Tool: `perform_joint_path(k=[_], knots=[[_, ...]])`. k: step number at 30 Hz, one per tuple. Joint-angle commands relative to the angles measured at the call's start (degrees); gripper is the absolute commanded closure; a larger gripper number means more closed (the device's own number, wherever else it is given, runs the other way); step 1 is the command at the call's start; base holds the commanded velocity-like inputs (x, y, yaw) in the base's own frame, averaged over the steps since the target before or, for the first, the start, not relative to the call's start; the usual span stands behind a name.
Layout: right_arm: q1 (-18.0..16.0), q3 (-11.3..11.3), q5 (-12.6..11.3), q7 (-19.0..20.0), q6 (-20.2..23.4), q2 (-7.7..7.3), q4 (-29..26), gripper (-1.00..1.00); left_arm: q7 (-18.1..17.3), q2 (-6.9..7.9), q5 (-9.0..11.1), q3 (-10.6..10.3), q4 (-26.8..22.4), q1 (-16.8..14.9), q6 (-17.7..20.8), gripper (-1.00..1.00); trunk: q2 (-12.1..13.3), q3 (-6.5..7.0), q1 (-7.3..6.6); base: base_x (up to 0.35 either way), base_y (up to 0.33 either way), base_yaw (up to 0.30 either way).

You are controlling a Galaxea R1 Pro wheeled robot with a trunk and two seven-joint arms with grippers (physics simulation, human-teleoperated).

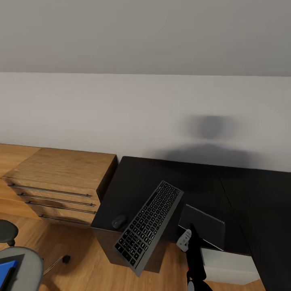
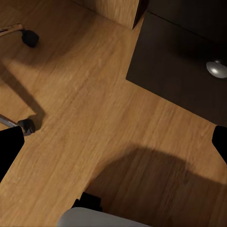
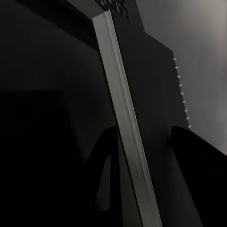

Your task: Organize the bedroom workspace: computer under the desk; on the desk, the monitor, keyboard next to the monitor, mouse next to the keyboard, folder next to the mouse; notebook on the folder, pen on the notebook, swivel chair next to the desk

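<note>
Slim silver-framed black-keyed keyboard [image 1: 148, 222] overhanging the black worktop's [image 1: 161, 173] front edge.
The right gripper [image 3: 142, 156] has its jaws on the dark grey notebook, the keyboard lying diagonally and overhanging the front edge. A small black rounded mouse [image 1: 119, 221] sits near the front-left corner, just beside the keyboard. The thin dark grey notebook [image 1: 203, 227] lies on the keyboard's other side. The left gripper [image 2: 113, 146] hangs over the wooden floor [image 2: 85, 94], jaws wide apart.
</note>
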Motion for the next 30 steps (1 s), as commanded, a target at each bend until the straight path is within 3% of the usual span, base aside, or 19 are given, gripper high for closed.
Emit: perform_joint_path(k=[1, 30], knots=[[0.0, 0.2, 0.3, -0.2, 0.6, -0.05, 0.0, 1.0, -0.6, -0.01, 0.6, 0.2, 0.0, 0.0, -0.1, -1.0, 0.0, -0.05, 0.0, -0.005, 0.0, 0.0], [0.0, 0.3, 0.3, -0.2, 0.8, -0.02, 0.0, 1.0, -0.6, -0.01, 0.6, 0.2, 0.0, 0.0, -0.1, -1.0, 0.0, -0.05, 0.0, -0.032, 0.0, 0.0]])
